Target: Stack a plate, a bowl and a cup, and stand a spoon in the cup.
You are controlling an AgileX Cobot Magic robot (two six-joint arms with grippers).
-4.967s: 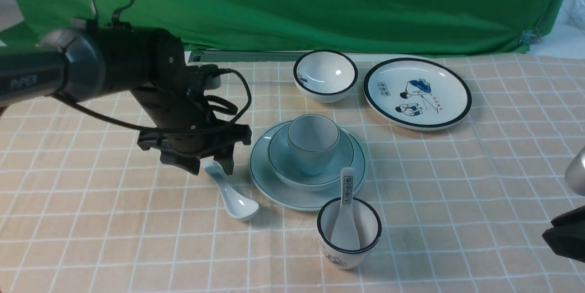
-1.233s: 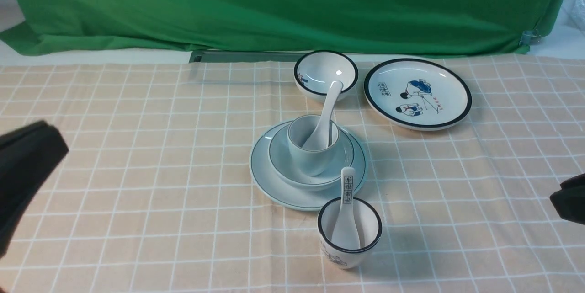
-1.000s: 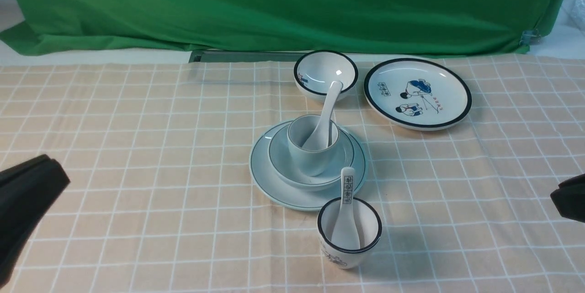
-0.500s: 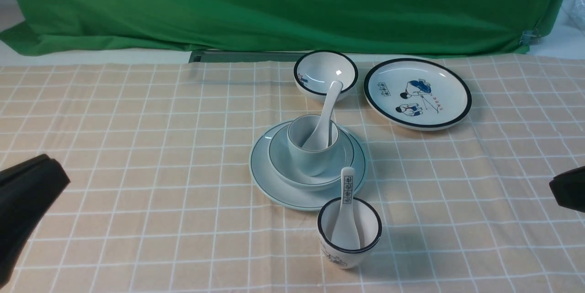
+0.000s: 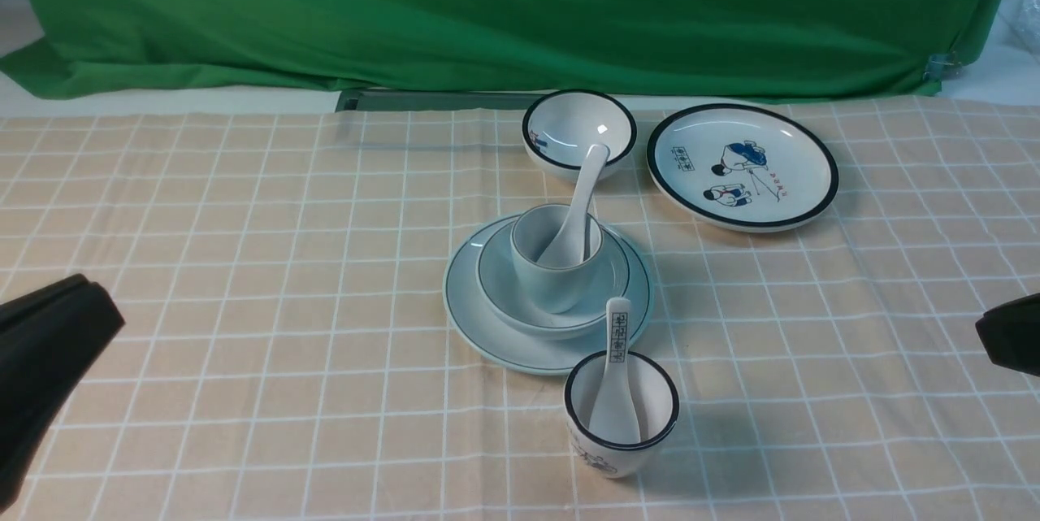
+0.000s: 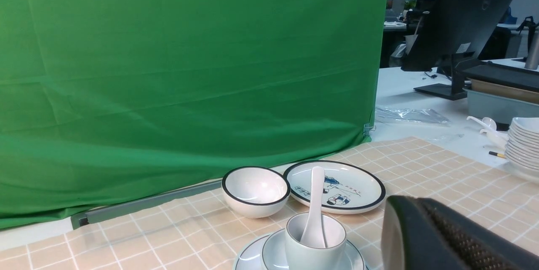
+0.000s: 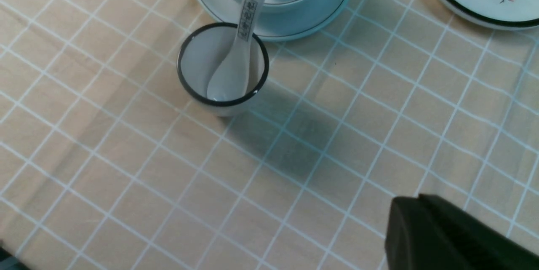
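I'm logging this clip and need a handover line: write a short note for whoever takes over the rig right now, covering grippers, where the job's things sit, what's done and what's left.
Left gripper: pulled back to the left edge of the front view, holding nothing visible; open or shut can't be told.
Right gripper: back at the right edge, same uncertainty.
Things: the plate lies on the checked cloth, the bowl sits on it, the cup stands in the bowl, and the spoon stands in the cup, handle leaning toward the back.
Done: stack built, spoon in.
Left: nothing apparent; the decorated set nearby is not part of the job.
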